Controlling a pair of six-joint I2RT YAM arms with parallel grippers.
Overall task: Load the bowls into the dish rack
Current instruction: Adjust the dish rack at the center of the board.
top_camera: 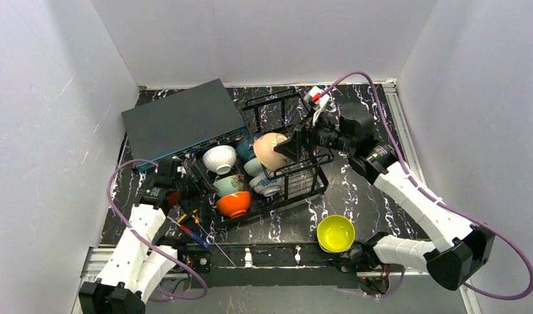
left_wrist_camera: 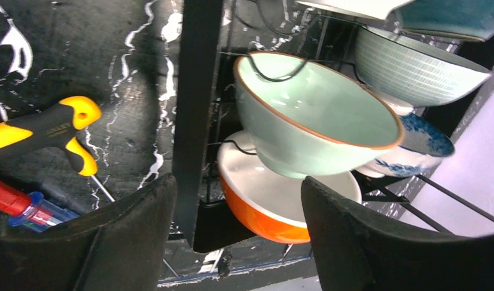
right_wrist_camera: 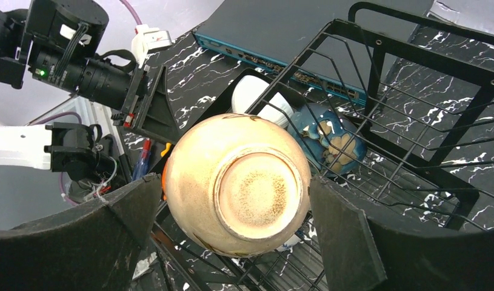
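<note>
Bowls (top_camera: 219, 159) mostly sit in the dish rack (top_camera: 312, 176). Pinkish beige bowl (right_wrist_camera: 238, 185) lies tipped on its side on its wires, right gripper (right_wrist_camera: 235, 182) spread wide around it. Left gripper (left_wrist_camera: 238, 183) open, empty. Yellow bowl (top_camera: 335, 233) sits apart on worktop (top_camera: 368, 203). Likely glazed, slippery and breakable; take by rim.

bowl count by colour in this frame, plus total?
yellow bowl: 1
orange bowl: 1
mint-green bowl: 1
white bowl: 1
dark blue bowl: 1
blue-and-white patterned bowl: 1
pale ribbed bowl: 1
pinkish beige bowl: 1
Total: 8 bowls
</note>
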